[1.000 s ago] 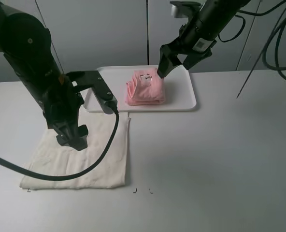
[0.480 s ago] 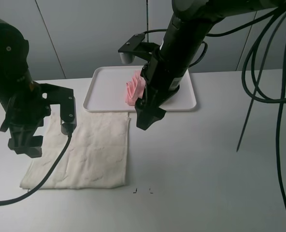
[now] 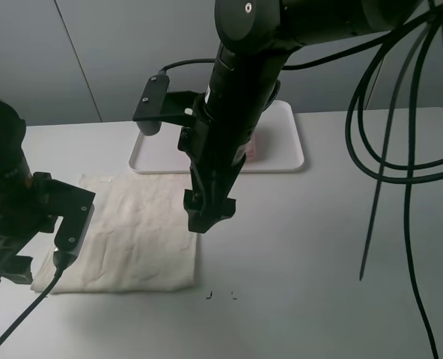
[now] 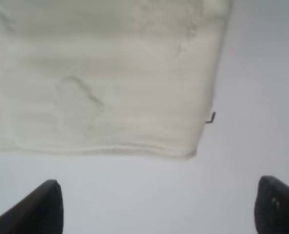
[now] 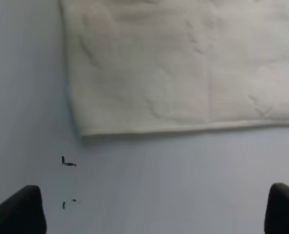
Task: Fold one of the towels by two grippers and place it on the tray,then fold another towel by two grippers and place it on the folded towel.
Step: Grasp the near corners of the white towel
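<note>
A cream towel (image 3: 132,232) lies flat on the table at the left. My left gripper (image 3: 8,271) hovers at its near left corner, and the left wrist view shows that corner of the towel (image 4: 100,73) beyond the open, empty gripper (image 4: 159,209). My right gripper (image 3: 206,217) hangs over the towel's near right edge, and the right wrist view shows the towel (image 5: 183,63) beyond the open, empty gripper (image 5: 152,212). The white tray (image 3: 285,153) sits at the back. The folded pink towel (image 3: 251,149) on it is mostly hidden behind the right arm.
Small black marks (image 3: 209,295) are on the table just off the towel's near right corner, also in the right wrist view (image 5: 68,162). Black cables (image 3: 386,172) hang at the right. The grey wall stands behind the tray.
My right arm has swung from the tray forward and left to the cream towel's near right edge. My left arm has moved left and nearer, off the towel to its near left corner.
</note>
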{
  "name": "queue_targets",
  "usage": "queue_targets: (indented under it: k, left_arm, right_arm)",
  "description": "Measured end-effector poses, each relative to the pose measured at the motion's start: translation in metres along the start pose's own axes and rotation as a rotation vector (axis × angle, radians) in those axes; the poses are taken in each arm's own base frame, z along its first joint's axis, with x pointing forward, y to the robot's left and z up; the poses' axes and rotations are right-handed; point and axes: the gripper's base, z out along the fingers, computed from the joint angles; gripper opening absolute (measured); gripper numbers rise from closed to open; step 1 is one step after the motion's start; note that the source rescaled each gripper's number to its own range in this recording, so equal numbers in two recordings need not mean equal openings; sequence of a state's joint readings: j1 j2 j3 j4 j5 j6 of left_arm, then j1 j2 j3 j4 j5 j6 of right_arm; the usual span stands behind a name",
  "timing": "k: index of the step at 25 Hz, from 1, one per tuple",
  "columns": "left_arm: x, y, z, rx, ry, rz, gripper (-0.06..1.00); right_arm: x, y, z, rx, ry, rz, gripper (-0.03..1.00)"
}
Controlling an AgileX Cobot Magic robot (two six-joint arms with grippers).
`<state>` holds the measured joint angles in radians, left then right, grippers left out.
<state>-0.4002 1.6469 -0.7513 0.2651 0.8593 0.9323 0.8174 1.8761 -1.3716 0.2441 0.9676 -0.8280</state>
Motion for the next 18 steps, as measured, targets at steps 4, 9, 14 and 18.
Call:
queue_targets:
  k: [4, 9, 14, 18]
  left_arm:
    - [0.016, -0.007, 0.014, 0.01, -0.05, 0.0, 1.0]
    - [0.017, -0.012, 0.017, -0.009, -0.091, 0.093, 1.0]
    - [0.02, -0.007, 0.02, -0.058, -0.126, 0.11, 1.0]
    - [0.029, -0.007, 0.03, -0.028, -0.128, 0.125, 1.0]
  right_arm:
    - [-0.008, 0.012, 0.025, -0.024, 0.058, -0.024, 0.97]
    - [-0.018, 0.028, 0.052, -0.033, 0.115, -0.089, 0.97]
    - [-0.023, 0.037, 0.07, -0.033, 0.143, -0.102, 0.97]
    - [-0.024, 0.037, 0.074, -0.024, 0.137, -0.093, 0.97]
